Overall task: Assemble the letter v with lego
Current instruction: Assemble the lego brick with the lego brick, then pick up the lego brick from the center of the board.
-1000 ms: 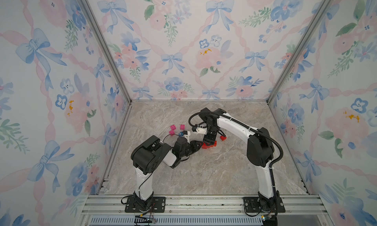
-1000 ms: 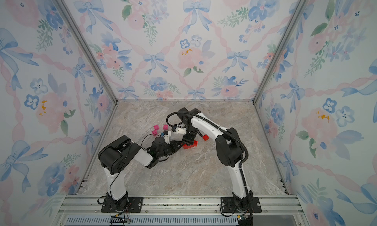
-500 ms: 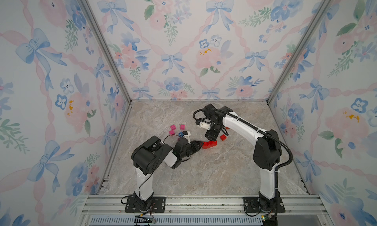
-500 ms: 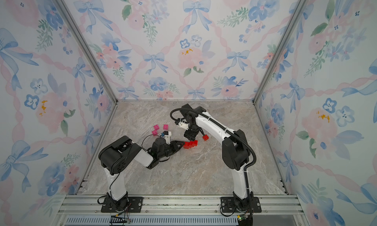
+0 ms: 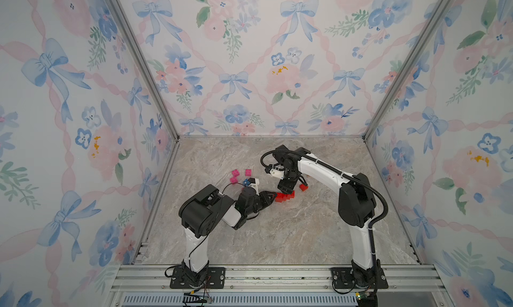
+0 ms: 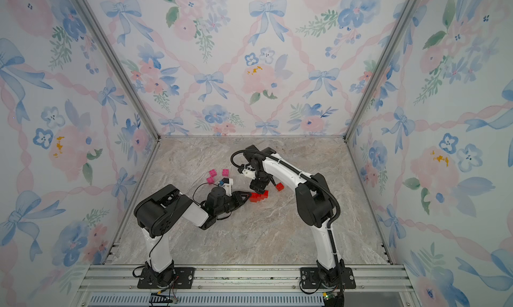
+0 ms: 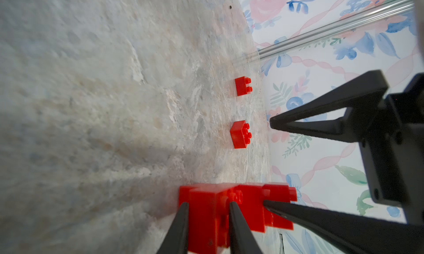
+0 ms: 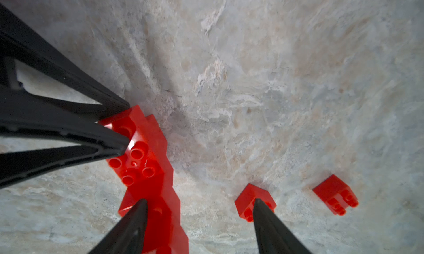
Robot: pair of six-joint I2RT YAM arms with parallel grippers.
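**Red chain pinned at one end only: twist/pop risk**

Risks, L to R:
- L gripper (image 5: 273,195): clamped tight on just the end brick of red chain (image 5: 285,196). Prone to pivoting about that pinch, or popping a stud joint, under any side load from the other arm.
- R gripper (image 5: 287,188): spread roughly mid-width, nothing held, low over the chain. If lowered as-is, prob knocks chain and loose red brick (image 5: 303,187) instead of gripping either. Needs re-centring on one target first.
- V. tight spacing betw the two grippers, so finger clash possible on any correction.

Positions, L to R:
- Pink bricks (image 5: 235,176) and blue brick (image 5: 245,182): on marble top (image 5: 277,236) near L wrist, clear of both sets of jaws.
- Red chain: stepped diagonal, looks flat on the top. Near end between L fingertips (image 7: 183,218), rest sticking out toward R gripper.
- R wrist view: one R finger (image 8: 140,209) over chain, the other over loose red brick, bare marble midway, so neither centred in the gap.
- Far red brick (image 8: 335,194): beyond that, well outside R jaws, not made out in top views.
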